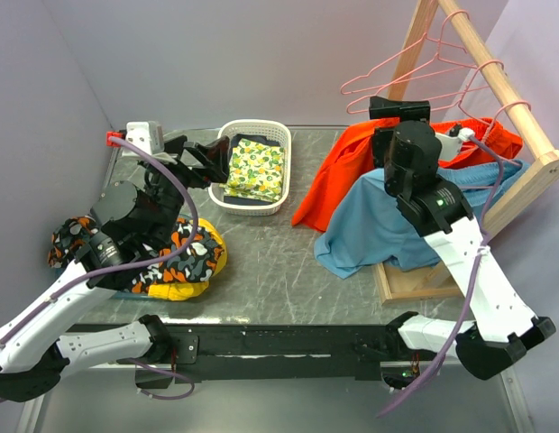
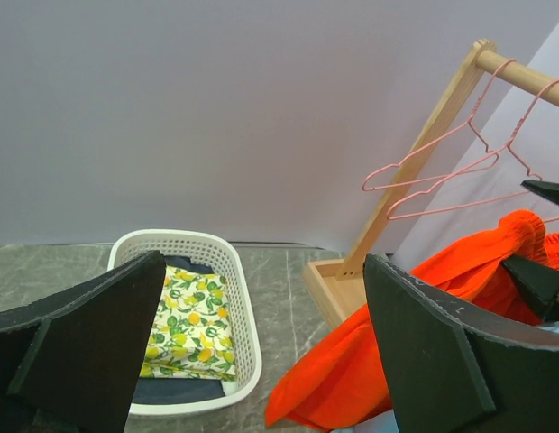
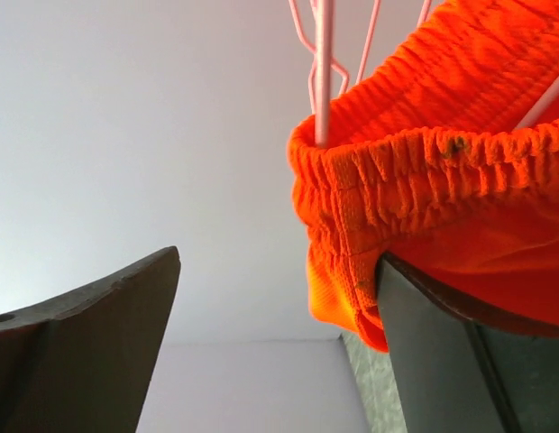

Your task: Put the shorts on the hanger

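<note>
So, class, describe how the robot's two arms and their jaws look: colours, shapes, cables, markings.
The left arm and right arm have white links between bulky black joints. A thin lilac cable trails along each. The jaws are flat, matte black wedges. A small green light glows on the right arm; a white box sits at the left wrist.

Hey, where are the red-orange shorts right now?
In the top view the shorts are on the right side, with the waistband up at a pink hanger on the wooden rack and the fabric draping down behind the light blue shorts.
</note>
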